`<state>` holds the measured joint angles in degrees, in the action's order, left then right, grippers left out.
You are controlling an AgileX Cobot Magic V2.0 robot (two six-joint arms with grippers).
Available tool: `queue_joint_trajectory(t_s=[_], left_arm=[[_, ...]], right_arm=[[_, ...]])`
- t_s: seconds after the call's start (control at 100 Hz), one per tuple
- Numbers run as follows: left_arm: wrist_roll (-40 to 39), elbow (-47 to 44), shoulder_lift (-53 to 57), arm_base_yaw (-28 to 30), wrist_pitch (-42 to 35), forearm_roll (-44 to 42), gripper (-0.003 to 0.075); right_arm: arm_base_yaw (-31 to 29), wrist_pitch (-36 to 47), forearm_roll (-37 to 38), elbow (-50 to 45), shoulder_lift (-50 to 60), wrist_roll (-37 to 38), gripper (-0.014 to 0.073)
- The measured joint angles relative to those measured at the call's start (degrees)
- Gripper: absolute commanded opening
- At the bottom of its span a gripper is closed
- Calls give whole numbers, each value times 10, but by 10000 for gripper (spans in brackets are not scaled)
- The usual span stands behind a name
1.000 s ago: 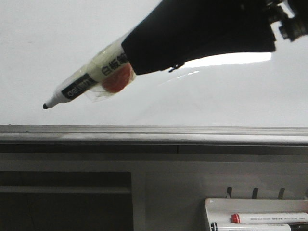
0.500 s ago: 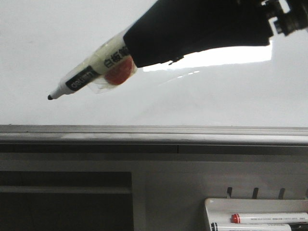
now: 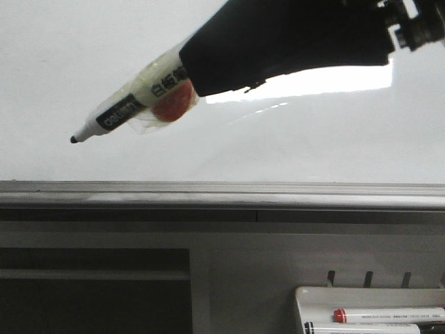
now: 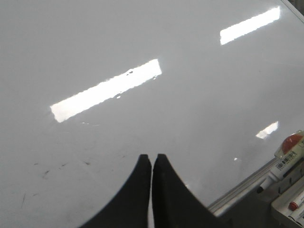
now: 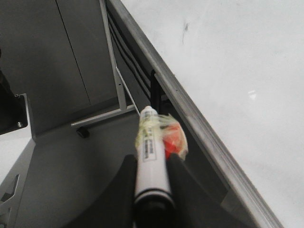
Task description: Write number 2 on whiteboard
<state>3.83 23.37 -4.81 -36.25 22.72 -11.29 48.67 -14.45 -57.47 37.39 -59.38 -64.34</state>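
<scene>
The whiteboard [image 3: 90, 56] fills the upper front view, glossy, with a bright rectangular reflection and a grey metal ledge [image 3: 222, 195] below. No number 2 shows on it. My right gripper [image 3: 191, 69] is shut on a white marker [image 3: 132, 108] with tape and a red piece around it; its black tip [image 3: 74, 140] points left, close to the board. In the right wrist view the marker [image 5: 151, 156] sits between the fingers, beside the ledge [image 5: 190, 114]. My left gripper [image 4: 152, 159] is shut and empty over the whiteboard [image 4: 118, 47].
A small white marker tray [image 3: 375, 313] at lower right of the front view holds a red-capped marker [image 3: 389, 314] and another marker. It also shows at the edge of the left wrist view [image 4: 289, 199]. A dark recess lies below the ledge at left.
The marker and right gripper rose slightly and shifted right between one second ago and half a second ago; since then they have barely moved.
</scene>
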Motion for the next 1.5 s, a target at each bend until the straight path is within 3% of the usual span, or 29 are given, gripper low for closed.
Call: queue_joint_trajectory(t_s=[0.14,0.21,0.38,0.5,0.63,1.1,1.39,1.5], left_arm=[[0,0,0,1,0,0,-20],[0,0,0,1,1,0,-20],[0,0,0,1,1,0,-20],[0,0,0,1,1,0,-20],[0,0,0,1,1,0,-20],[0,0,0,1,1,0,-20],[0,0,0,1,1,0,-20],[0,0,0,1,0,-2,-20]], right_arm=[[0,-1,2,0,0,0,-71],[1,1,41,0,5,31,-71],[21,29,325,-1,15,343,-71],[41,99,410,-31,21,437,-71],[70,175,425,-74,24,467,-71],[73,248,427,-85,25,474,-71],[64,255,420,-85,25,474,-71],[33,247,389,-85,25,474,-71]])
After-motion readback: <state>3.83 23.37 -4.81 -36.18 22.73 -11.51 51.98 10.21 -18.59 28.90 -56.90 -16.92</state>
